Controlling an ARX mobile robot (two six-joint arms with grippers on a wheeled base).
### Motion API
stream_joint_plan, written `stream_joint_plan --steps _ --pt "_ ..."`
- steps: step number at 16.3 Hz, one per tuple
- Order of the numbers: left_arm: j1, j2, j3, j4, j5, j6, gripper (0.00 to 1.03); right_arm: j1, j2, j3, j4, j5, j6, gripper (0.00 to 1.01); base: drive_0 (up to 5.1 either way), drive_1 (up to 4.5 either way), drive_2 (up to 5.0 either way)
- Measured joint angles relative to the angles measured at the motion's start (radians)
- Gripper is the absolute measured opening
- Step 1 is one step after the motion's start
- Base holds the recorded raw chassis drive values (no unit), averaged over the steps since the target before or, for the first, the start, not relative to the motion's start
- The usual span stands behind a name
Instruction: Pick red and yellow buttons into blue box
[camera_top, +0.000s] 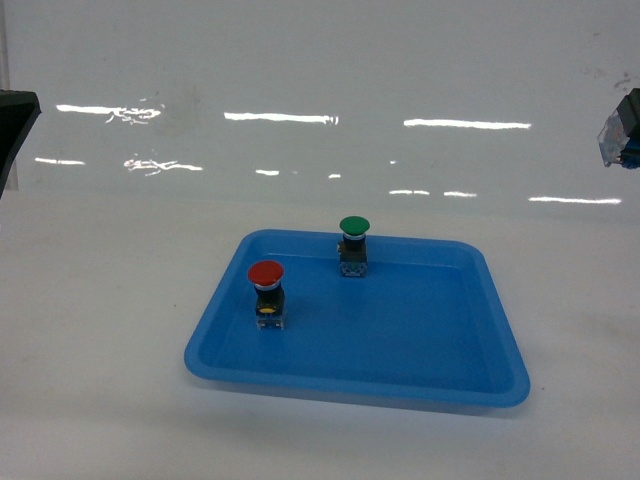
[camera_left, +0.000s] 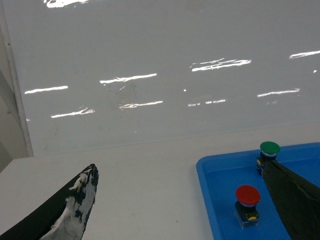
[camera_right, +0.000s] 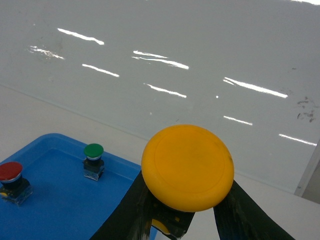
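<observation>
Yellow button (camera_right: 187, 167) fills the right wrist view, clamped between the fingers (camera_right: 252, 215) of the right hand (camera_right: 185, 220), raised above the worktop (camera_top: 100, 420). Beyond it, the red button (camera_top: 267, 294) stands upright in the shallow blue tray (camera_top: 400, 385), with a green button (camera_top: 353, 246) farther back. The left hand (camera_left: 190, 210) is spread wide and holds nothing.

No words or numbers can be read anywhere; the red button (camera_top: 266, 290) has a small yellow spot, maybe a label.
</observation>
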Motion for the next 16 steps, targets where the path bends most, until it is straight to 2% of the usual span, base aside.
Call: stream_joint_plan --steps 2,5,7,12,16 --pt "0.008 0.046 0.032 -0.006 0.05 -0.008 0.98 0.001 0.0 0.0 -0.004 0.0 -0.003 0.26 0.0 0.0 0.0" --pt "0.011 0.209 0.148 0.003 0.075 -0.006 0.98 0.001 0.0 0.0 -0.003 0.0 -0.003 0.26 0.0 0.0 0.0" --pt "-0.015 0.304 0.206 -0.003 0.059 0.009 0.98 0.001 0.0 0.0 -0.002 0.0 -0.003 0.26 0.0 0.0 0.0" --pt "-0.135 0.518 0.271 0.031 -0.008 0.031 0.98 0.001 0.0 0.0 -0.003 0.0 -0.003 0.26 0.0 0.0 0.0" --pt "-0.142 0.63 0.315 0.041 -0.085 0.06 0.98 0.001 0.0 0.0 -0.003 0.0 -0.003 0.26 0.0 0.0 0.0"
